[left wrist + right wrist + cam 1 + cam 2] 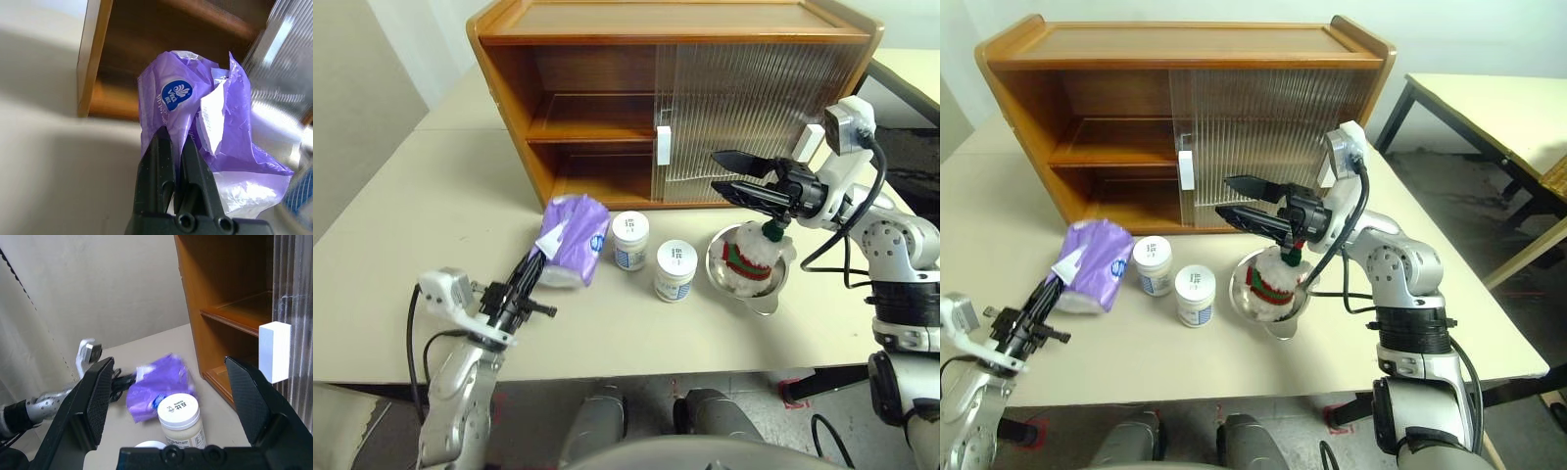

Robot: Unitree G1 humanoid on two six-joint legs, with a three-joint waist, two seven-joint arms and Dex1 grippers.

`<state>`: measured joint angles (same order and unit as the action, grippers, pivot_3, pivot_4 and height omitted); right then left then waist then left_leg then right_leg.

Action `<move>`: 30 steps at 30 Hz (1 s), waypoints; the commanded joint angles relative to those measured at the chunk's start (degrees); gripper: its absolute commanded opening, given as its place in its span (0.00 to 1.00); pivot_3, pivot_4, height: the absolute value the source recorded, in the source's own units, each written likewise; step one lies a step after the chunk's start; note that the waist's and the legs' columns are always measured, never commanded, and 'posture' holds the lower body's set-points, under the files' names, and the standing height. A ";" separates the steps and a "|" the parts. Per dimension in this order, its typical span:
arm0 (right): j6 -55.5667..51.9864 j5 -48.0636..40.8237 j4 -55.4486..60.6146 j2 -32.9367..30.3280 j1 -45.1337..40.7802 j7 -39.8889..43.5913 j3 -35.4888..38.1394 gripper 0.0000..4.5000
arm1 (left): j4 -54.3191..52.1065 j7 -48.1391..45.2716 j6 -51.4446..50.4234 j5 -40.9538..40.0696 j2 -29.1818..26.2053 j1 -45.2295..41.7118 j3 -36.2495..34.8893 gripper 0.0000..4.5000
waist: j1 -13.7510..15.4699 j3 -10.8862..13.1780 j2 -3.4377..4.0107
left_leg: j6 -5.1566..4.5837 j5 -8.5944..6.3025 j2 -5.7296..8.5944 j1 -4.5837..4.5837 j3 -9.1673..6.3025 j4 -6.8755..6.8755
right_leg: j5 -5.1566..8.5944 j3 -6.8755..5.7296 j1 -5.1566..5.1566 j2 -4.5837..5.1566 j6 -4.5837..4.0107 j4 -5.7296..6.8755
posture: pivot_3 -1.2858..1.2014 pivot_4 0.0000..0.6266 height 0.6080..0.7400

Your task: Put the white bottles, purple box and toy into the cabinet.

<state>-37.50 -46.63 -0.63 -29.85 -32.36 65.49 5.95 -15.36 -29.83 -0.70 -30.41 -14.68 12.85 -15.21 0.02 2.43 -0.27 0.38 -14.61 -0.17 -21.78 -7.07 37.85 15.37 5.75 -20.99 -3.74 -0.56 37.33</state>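
The purple tissue pack [574,238] sits tilted up off the worktop [401,255] in front of the cabinet's open left half, the left hand [530,266] clenched on its near end. Two white jars [629,240] [675,270] stand just beside it toward the middle, and the plush toy [749,255] lies in a steel bowl [762,294] before the ribbed sliding door. The right hand [736,173] hovers released above the toy. The cabinet [607,98] shelves are bare, so by this showing nothing is stowed; all four items remain
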 commanded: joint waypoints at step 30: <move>1.60 0.20 2.21 1.68 2.25 -2.25 0.59 1.00 | 2.82 28.27 -39.11 -7.13 -9.68 -43.53 -0.51 0.01 | -0.47 0.69 -0.72 | 0.15 0.09 -0.10 0.81 0.17 -0.05 | -0.28 0.31 0.62 -0.48 -0.15 -0.11 | 0.49 0.10 1.00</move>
<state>-36.34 -46.55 0.68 -28.23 -30.54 63.48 6.06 -14.23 -2.24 -38.42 -38.86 -24.31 -29.59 -16.62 -0.45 3.12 -1.00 0.53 -14.52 -0.27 -20.98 -6.90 37.80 15.08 6.06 -20.37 -4.22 -0.71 37.22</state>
